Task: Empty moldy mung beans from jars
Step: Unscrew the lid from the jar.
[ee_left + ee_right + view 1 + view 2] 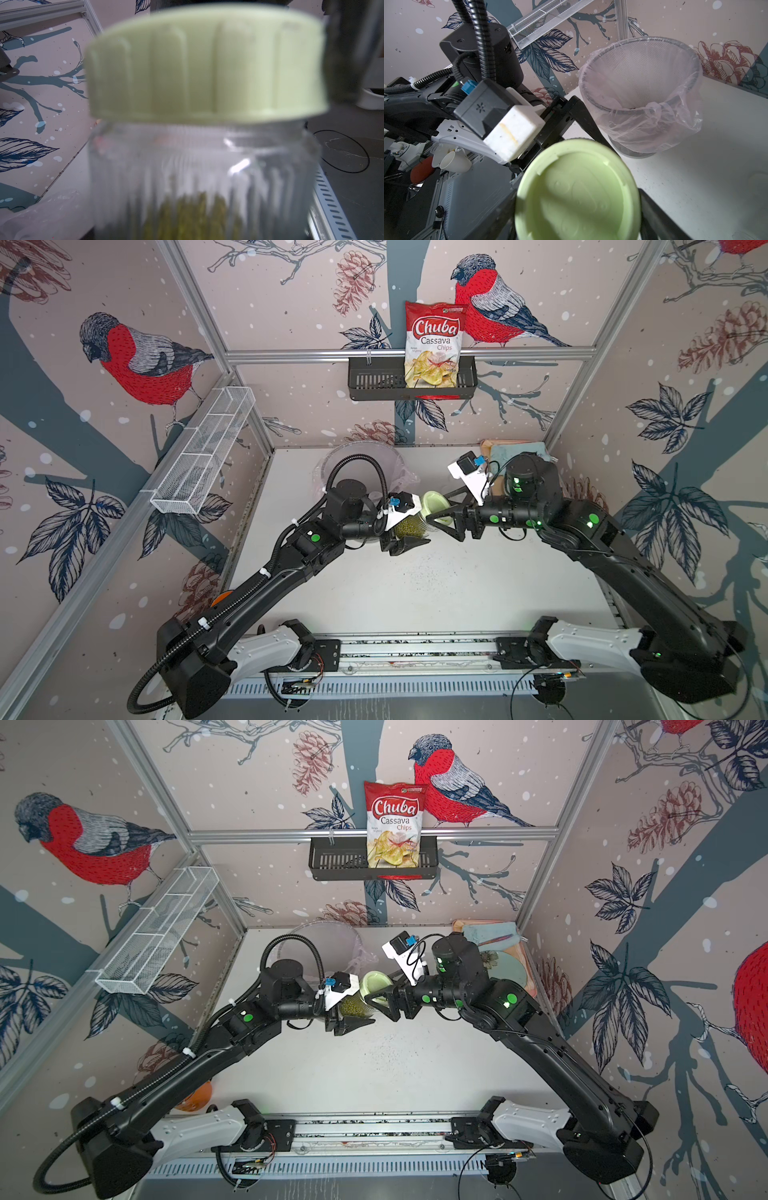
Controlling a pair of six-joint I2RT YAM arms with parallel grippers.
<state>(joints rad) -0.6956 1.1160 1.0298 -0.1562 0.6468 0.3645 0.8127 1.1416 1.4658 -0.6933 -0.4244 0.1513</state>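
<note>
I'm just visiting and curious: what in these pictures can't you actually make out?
- Mould on the mung beans: too small in both top views, blurred through the glass jar in the left wrist view.
- Whether the pale green lid is loosened: its seam is blurred in the left wrist view.
- The bin bottom: largely behind the left arm in both top views, behind its rim in the right wrist view.

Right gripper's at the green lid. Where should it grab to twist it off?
Probably best: grip the pale green lid across its ribbed side wall, coming straight at its flat top, which faces the right gripper. The ribs give purchase for twisting, and the left gripper holds the glass jar tilted that way. Contact is unclear.
</note>
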